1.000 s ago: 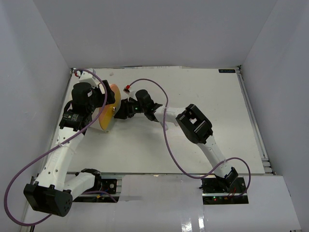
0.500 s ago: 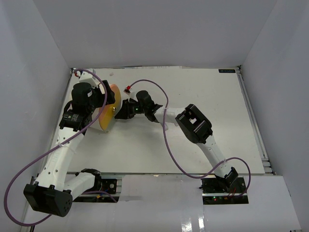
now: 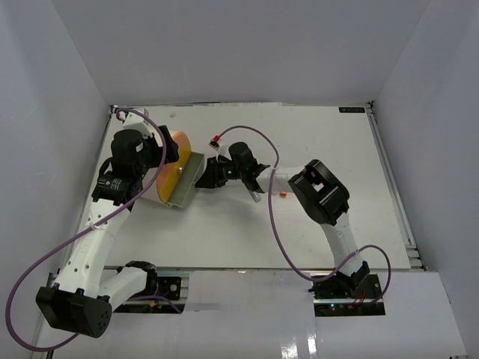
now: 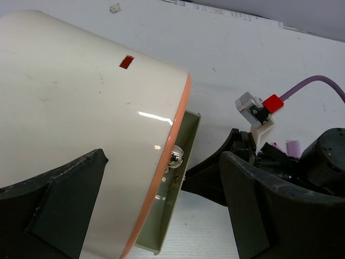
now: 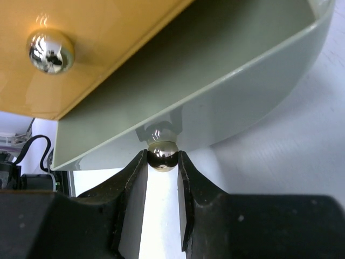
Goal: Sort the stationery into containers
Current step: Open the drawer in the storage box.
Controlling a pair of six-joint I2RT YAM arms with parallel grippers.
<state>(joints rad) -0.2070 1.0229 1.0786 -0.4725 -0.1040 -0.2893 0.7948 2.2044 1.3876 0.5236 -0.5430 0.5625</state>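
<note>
The grey drawer [image 3: 185, 179] has slid out of the cream cylinder [image 4: 81, 118], far left. The right gripper [image 5: 163, 162] pinches its metal knob [image 5: 163, 154], while the left gripper [image 4: 164, 178], jaws wide, hovers above the cylinder.

Bright, even light, soft shadows, sharp glints on the knob [image 5: 163, 152].

A white table [image 3: 337, 134] sits between grey walls [image 3: 239, 52], a small black label [image 3: 352, 110] at its far edge
</note>
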